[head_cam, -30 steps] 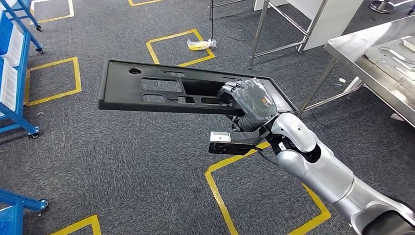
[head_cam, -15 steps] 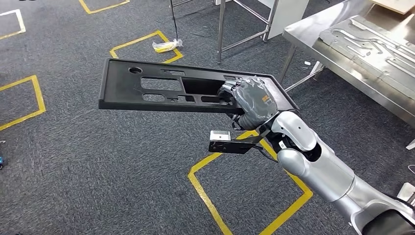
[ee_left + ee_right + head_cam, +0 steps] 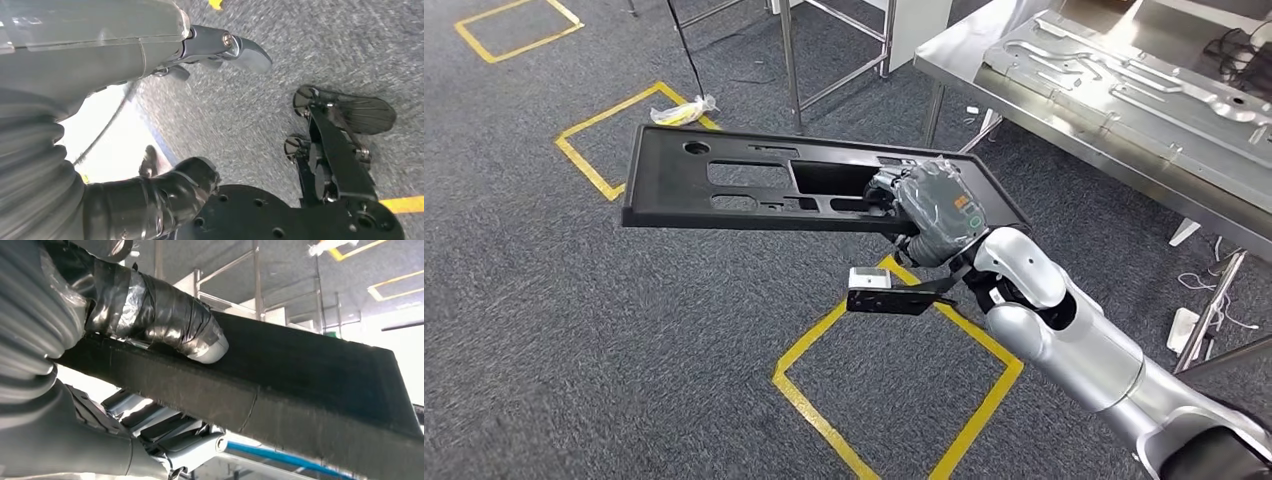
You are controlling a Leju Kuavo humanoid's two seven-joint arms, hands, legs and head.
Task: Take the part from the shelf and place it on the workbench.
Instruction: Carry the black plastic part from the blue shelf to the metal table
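Right hand (image 3: 936, 212) is gripping the part (image 3: 724, 185), a long flat black plastic panel with a bunch of cutouts, and I'm seeing it held out roughly level in front of the robot, up in the air over the grey carpet (image 3: 574, 340). The hand is clamped on the panel's right end, fingers going into one of the cutouts, and the rest of the panel is sticking out to the left with nothing under it. From the right wrist cam I'm looking along the part's edge (image 3: 280, 405) and the taped-up thumb (image 3: 165, 320) is pressing flat on one face while the other fingers are tucked on the opposite side.

Workbench (image 3: 984, 75) is sitting off to the upper right, shiny steel, with a big stamped metal sheet (image 3: 1124, 85) lying on it. The part is near the bench's corner but not over it and not touching it.

Left hand (image 3: 165, 195) is hanging down over the carpet, holding nothing, thumb and fingers apart.

On the floor I'm also seeing yellow tape squares (image 3: 894, 390) and a little crumpled yellow wrapper (image 3: 681, 110) lying by one of them, plus some metal frame legs (image 3: 789, 60) up top
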